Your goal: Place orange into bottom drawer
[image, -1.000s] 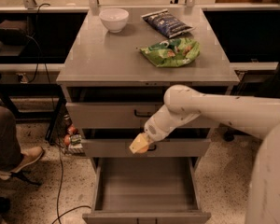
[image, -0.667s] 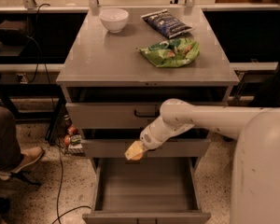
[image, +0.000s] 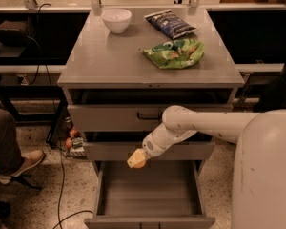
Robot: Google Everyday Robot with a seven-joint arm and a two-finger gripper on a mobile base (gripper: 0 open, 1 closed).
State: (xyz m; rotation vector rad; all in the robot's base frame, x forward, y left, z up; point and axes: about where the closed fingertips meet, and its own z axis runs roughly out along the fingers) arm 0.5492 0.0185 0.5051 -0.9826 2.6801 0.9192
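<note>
The orange (image: 140, 164) is held in the pincer (image: 136, 159), whose pale fingertips are pressed against it from above and from the left, so only its lower right part shows. It is round, with no long axis and no clear direction to point. It hangs in the air above the far edge of the bottom drawer (image: 150, 194), just in front of the face of the middle drawer (image: 109, 151), and does not touch the drawer floor.

The bottom drawer is pulled out toward the near side, and only its flat grey floor and side walls show. The arm (image: 195, 125) reaches in from the right and slopes down to the left across the drawer fronts, just below the black handle of the top drawer (image: 109, 117).

On the bench (image: 109, 61) a white bowl (image: 116, 19) stands at the far left; nothing can be seen inside it. A dark blue snack bag (image: 171, 24) lies at the far right, and a green snack bag (image: 174, 54) lies nearer, right of centre, close up to the blue one.

On the ground to the left of the drawers lie some small reddish round items (image: 71, 138), and farther left is a person's shoe (image: 26, 160).
</note>
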